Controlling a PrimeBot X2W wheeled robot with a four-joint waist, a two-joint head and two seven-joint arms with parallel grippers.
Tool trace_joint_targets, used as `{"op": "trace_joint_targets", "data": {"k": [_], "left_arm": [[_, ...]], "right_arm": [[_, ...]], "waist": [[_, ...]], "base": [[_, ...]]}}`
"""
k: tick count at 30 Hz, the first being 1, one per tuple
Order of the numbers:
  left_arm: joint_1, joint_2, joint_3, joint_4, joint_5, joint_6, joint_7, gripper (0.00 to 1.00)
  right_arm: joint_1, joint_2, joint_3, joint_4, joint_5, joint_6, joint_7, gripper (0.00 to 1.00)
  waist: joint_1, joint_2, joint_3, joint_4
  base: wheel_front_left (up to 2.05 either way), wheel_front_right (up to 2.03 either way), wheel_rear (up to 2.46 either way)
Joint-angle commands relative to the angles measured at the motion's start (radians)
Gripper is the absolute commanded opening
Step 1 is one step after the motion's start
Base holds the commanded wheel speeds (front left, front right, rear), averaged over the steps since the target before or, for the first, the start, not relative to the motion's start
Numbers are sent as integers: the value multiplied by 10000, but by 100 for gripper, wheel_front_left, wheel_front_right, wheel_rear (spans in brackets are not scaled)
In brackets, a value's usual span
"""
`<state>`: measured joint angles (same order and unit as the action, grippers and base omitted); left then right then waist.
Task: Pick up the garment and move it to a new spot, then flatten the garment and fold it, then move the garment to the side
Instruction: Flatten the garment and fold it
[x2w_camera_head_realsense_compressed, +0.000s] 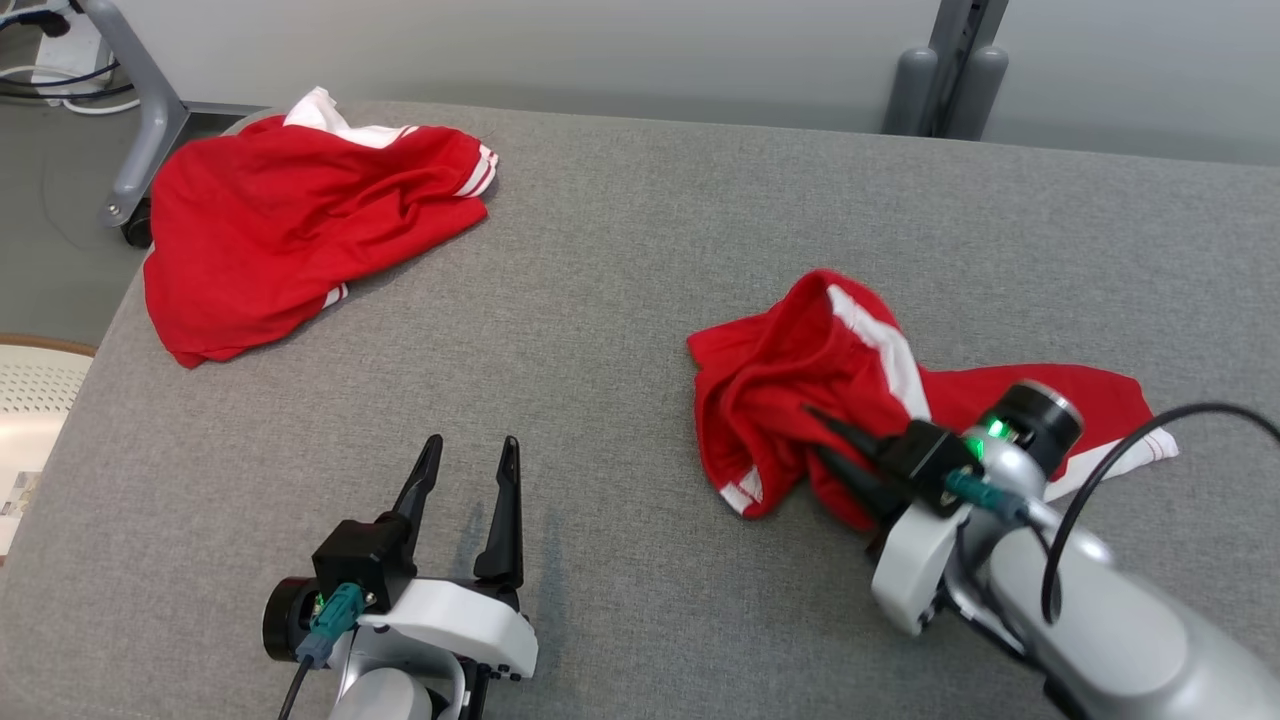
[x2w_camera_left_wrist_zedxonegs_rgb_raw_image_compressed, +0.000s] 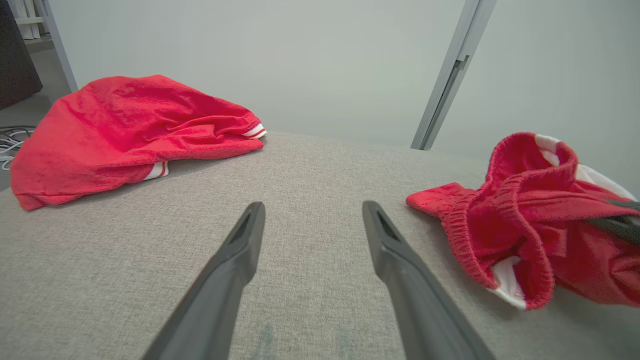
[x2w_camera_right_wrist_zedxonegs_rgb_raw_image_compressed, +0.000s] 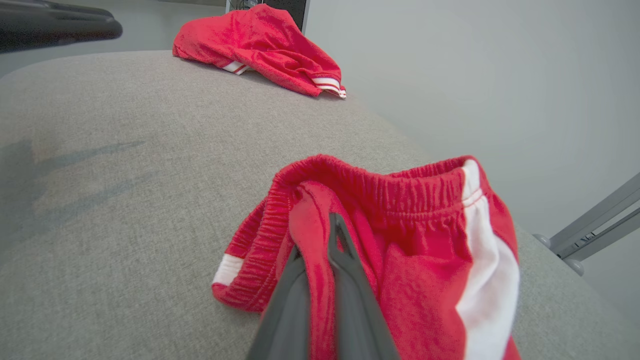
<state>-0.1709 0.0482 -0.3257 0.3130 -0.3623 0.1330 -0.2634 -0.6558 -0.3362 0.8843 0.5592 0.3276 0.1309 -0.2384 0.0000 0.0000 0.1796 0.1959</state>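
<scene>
Right fingers (x2w_camera_right_wrist_zedxonegs_rgb_raw_image_compressed: 355, 310) tight on 1 red garment (x2w_camera_head_realsense_compressed: 780, 390); left fingers (x2w_camera_left_wrist_zedxonegs_rgb_raw_image_compressed: 230, 270) wide apart, empty; 2nd garment (x2w_camera_head_realsense_compressed: 270, 220) beyond.

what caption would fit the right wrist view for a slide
Right gripper shut on a fold of the red shorts on the grey table, a second red garment lying beyond

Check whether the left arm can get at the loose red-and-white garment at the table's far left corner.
Probably yes. The open left claw faces bare grey cloth tabletop with nothing between it and that red-and-white garment; the far corner may need a long stretch.
</scene>
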Motion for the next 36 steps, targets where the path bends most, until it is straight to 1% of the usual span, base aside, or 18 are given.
{"op": "trace_joint_targets", "data": {"k": [1, 5, 8, 16, 17, 18, 20, 24, 29, 32, 36], "left_arm": [[-3, 40, 53, 1, 44, -13, -19, 100], [-12, 42, 93, 4, 56, -7, -19, 100], [-8, 42, 137, 18, 76, -28, -19, 100], [-17, 42, 118, 79, 87, -60, -19, 100], [3, 42, 118, 88, 91, -64, -19, 100], [31, 42, 118, 98, 99, -71, -19, 100], [87, 41, 125, 120, 111, -72, -19, 100], [189, 41, 113, 151, 123, -74, -19, 100], [356, 41, 139, 176, 199, -93, -19, 100], [411, 42, 173, 197, 232, -123, -19, 100], [499, 41, 223, 152, 282, -142, -19, 100]], "right_arm": [[352, 102, 247, -169, -141, -3, -88, 0], [537, 306, 444, -206, -186, -3, -62, 0], [723, 661, 525, -49, -230, -3, -78, 0], [768, 1594, 557, 1115, -886, -3, -123, 0], [781, 1691, 550, 1243, -964, -3, -151, 7], [813, 1781, 553, 1316, -1000, -3, -181, 34], [888, 1938, 535, 1390, -1022, -3, -234, 100], [1079, 2020, 387, 1232, -995, -3, -283, 100], [1732, 1703, -342, -1, -1036, -3, -277, 100], [2277, 1510, -1073, -748, -1193, -3, -280, 100], [3130, 1377, -2592, -1645, -1512, -3, -283, 100]], "waist": [[0, 0, -26, -55], [0, 0, -38, -122], [0, 0, -48, -188], [0, 0, -158, -224], [0, 0, -179, -229], [0, 0, -206, -236], [0, 0, -268, -265], [0, 0, -416, -350], [0, 0, -661, -553], [0, 0, -781, -674], [0, 0, -929, -847]], "base": [[0, 0, 0], [0, 0, 0], [0, 0, 0], [0, 0, 0], [0, 0, 0], [0, 0, 0], [0, 0, 0], [0, 0, 0], [0, 0, 0], [0, 0, 0], [0, 0, 0]]}}
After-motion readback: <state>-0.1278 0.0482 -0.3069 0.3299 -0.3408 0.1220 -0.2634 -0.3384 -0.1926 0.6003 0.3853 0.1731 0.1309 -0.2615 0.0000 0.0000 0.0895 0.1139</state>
